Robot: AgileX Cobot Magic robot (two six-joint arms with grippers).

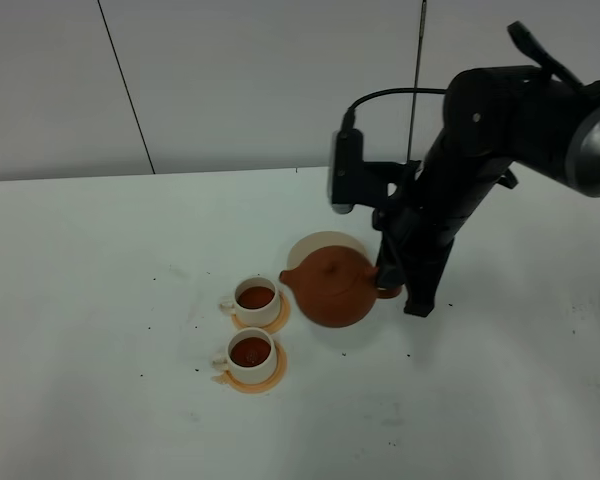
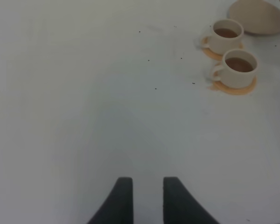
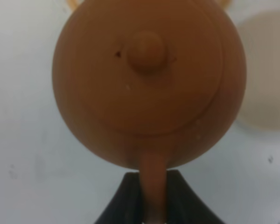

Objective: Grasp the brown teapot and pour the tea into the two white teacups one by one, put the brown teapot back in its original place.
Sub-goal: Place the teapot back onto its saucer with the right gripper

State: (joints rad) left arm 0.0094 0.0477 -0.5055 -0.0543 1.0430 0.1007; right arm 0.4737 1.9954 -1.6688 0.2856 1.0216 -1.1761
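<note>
Your right pincer [image 3: 154, 198] is gripping the brown teapot [image 1: 330, 287] by its handle, holding it just beside the cream trivet [image 1: 315, 245], spout toward the two white teacups [image 1: 254, 324]. Both cups are sitting on orange coasters [image 1: 270, 375] on the white counter [image 1: 100, 300], each holding dark tea. Your left pincer [image 2: 143, 198] is hovering over bare counter, well apart from the cups, its jaws slightly parted and gripping nothing.

trivet disc [image 1: 315, 245] half hidden behind teapot [image 1: 332, 288], teapot handle [image 3: 153, 186] cut off by frame edge
</note>
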